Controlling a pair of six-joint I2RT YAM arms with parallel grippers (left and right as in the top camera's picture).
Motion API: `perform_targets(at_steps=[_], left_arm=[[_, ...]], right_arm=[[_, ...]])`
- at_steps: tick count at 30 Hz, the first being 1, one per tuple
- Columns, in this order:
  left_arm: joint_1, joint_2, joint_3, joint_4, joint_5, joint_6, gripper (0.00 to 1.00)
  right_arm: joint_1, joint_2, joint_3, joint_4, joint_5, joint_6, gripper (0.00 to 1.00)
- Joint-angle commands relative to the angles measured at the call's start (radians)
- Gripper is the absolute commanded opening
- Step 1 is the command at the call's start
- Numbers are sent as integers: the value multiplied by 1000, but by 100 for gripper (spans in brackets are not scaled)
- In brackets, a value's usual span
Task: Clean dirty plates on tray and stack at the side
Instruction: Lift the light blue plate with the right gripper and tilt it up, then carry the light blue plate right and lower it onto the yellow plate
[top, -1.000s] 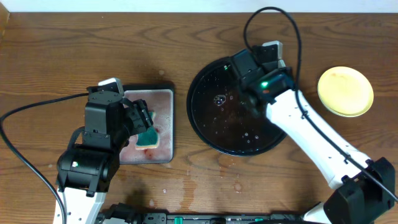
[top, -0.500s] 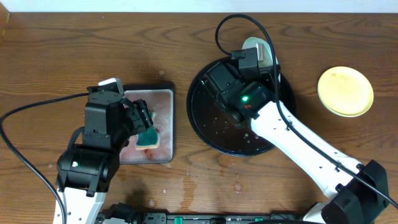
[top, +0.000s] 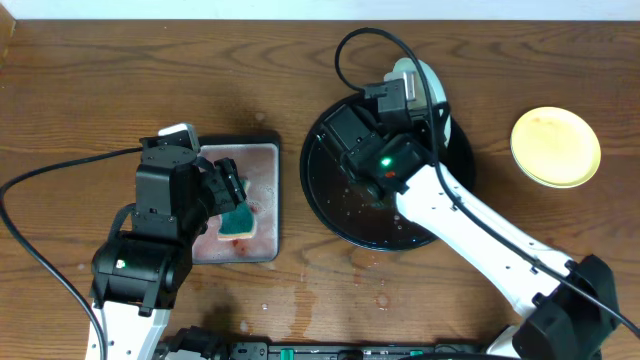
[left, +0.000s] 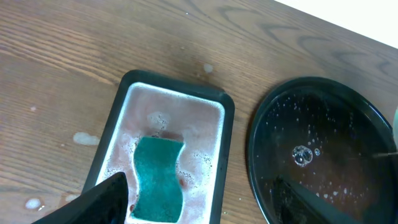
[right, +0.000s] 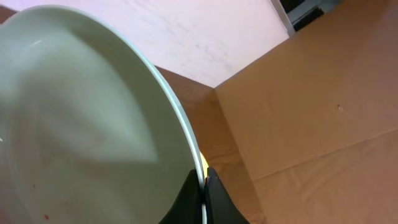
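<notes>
R claw (right: 203, 190) pinches mint plate (right: 81, 124) rim; L claw (left: 202, 202) wide over sponge (left: 158, 180).

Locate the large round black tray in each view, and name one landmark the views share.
Overhead: black tray, centre-right, partly under the right arm.
Left wrist: black tray at right, wet with droplets.
Right wrist: not in it; a pale green plate fills the left.
Shared landmark: the sponge tray with green sponge, left of the black tray in both those views.

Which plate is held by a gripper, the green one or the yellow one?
The pale green plate, gripped at its rim by the right gripper and tilted. The yellow plate lies flat on the table, untouched.
</notes>
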Motion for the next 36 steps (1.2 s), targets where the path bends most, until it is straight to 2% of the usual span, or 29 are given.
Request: perform_targets(at_steps=[1,6,36], left_arm=[[3,0,22,2,-2,11,74],[3,0,22,2,-2,11,74],[3,0,22,-5,-2,11,74]], right_arm=[[15,53,6,0,48,-22,1],[14,84,6,0,114,-37,1],[7,84,6,16,-3,-29,1]])
